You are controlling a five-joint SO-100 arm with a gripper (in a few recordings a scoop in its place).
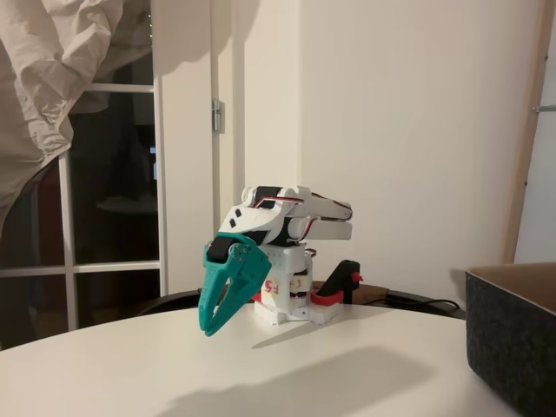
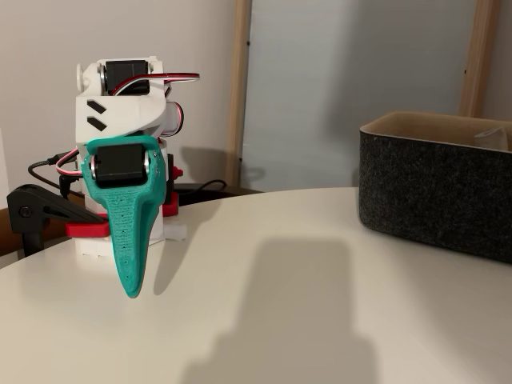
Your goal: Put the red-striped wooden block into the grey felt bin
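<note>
My end effector (image 1: 209,328) hangs just above the desk (image 1: 287,369), fingers nearly together and empty, well apart from the grey felt bin (image 2: 436,188).

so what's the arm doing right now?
Nothing is being handled. The arm is folded at its base, its teal gripper pointing down just above the white table, fingers together and holding nothing. The grey felt bin stands off to the right in both fixed views, well apart from the arm.

grey felt bin (image 1: 512,343) cut off at edge
</note>
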